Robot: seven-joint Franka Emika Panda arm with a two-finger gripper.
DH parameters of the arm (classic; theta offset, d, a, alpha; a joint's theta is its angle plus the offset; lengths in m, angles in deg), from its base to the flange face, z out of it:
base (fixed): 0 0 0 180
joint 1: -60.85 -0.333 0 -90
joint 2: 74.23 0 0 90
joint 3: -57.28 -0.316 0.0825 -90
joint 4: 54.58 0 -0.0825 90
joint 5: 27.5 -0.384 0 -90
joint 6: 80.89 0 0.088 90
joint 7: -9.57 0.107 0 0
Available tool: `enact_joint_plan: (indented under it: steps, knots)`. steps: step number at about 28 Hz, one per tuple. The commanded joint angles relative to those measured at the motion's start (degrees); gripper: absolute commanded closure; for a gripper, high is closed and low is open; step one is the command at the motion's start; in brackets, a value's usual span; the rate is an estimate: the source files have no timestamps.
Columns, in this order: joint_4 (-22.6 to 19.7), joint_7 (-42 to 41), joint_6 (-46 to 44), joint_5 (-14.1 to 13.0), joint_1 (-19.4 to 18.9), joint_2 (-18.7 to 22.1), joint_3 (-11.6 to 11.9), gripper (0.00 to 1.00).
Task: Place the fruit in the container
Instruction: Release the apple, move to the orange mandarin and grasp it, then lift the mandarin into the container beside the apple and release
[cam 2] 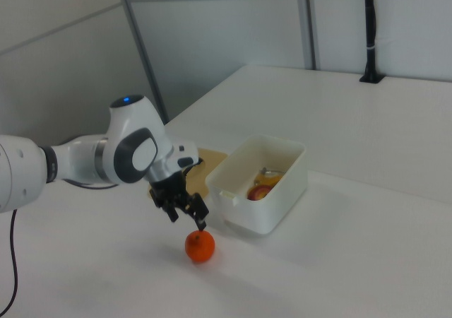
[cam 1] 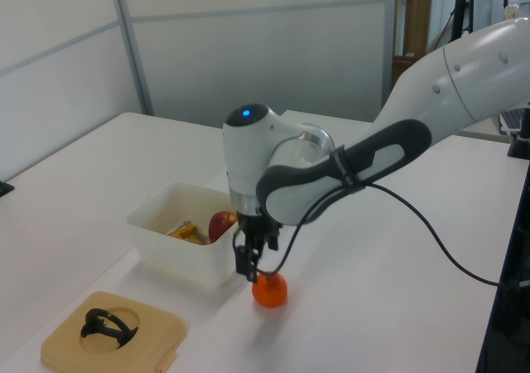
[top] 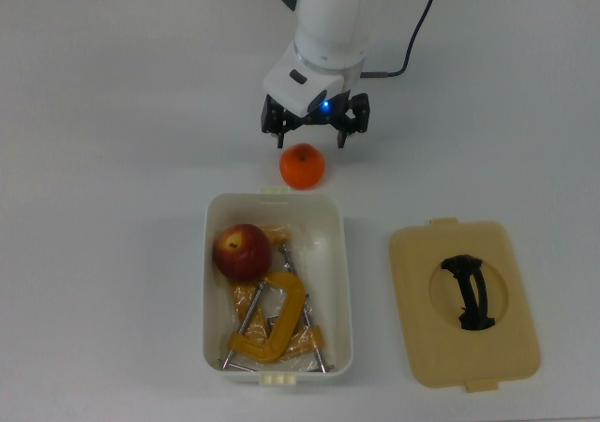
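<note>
The gripper sits in the upper middle of the top view, its two dark fingers spread apart with nothing between them, just above the orange on the white table. In the left view the gripper hangs at the centre of the frame, its fingertips right over the orange, which lies on the table just beside the container. The right view shows the gripper in the lower left part, a small gap apart from the orange below it; whether a fingertip touches the fruit cannot be told from any view.

Only the top view looks straight into the container: the red apple lies in its upper left corner, and yellow C-clamps fill the lower part, with clear wrapping around them. The left view shows the apple and a yellow clamp peeking over the near wall; the right view shows the apple low inside the container.

A blue light glows on the arm near the gripper. No writing can be read.

At the top view's lower right lies a tan lid with a black handle, apart from the container.
</note>
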Motion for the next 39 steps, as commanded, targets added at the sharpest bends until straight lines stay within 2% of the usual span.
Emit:
enact_joint_plan:
  steps: [1,4,14,17,19,20,22,25,30,32,39]
  knots:
    - [-4.29,-0.19,0.3,1.39,-0.4,0.16,0.34,0.0]
    - [-4.74,-0.11,2.41,2.35,-0.31,-1.77,0.34,0.0]
    - [-4.38,0.68,8.74,2.27,0.04,-4.58,0.34,0.0]
    - [-4.12,0.68,9.18,2.27,0.04,-4.59,0.34,0.28]
    - [-3.94,0.68,9.18,2.18,0.12,-4.41,0.42,0.53]
    - [-3.68,0.68,9.09,2.0,0.12,-3.89,0.51,0.72]
    - [-3.42,0.68,8.74,2.0,0.21,-3.27,0.69,0.83]
    - [-3.15,0.51,8.22,2.0,0.3,-1.52,0.95,0.85]
    - [3.16,-0.02,6.38,2.18,1.97,0.86,1.13,0.84]
    - [6.32,0.07,5.84,2.44,2.15,0.95,1.13,0.81]
    - [12.31,-0.02,6.81,3.67,3.02,-0.1,1.22,0.8]
